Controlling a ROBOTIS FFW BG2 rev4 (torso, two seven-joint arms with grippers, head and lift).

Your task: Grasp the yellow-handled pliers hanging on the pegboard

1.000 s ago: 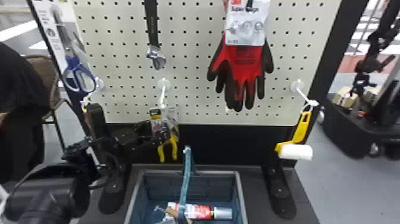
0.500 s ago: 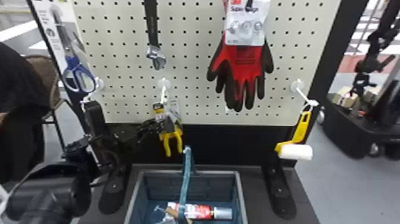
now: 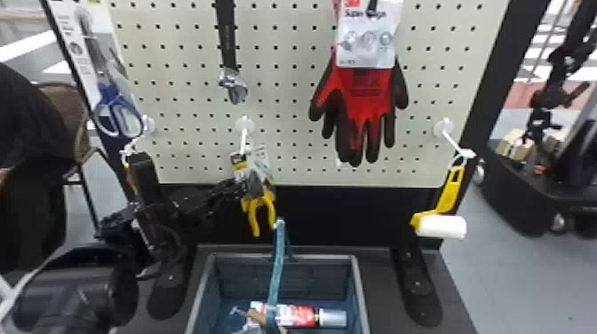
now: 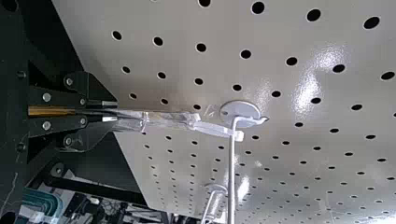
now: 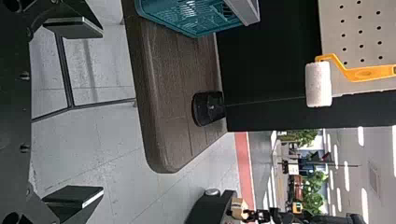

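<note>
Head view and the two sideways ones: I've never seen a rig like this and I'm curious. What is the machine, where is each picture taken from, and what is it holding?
It is a two-armed robot; each arm ends in a two-fingered claw. The wide picture comes from a camera on its head, facing a pegboard hung with scissors, a wrench, a red glove, a paint roller and the yellow-handled pliers. On the table below stands a blue basket with a tube in it. The other two pictures come from cameras on the wrists and are turned sideways. The left claw is shut on the pliers' pack, which hangs from a white hook. The right claw is open and holds nothing.
</note>
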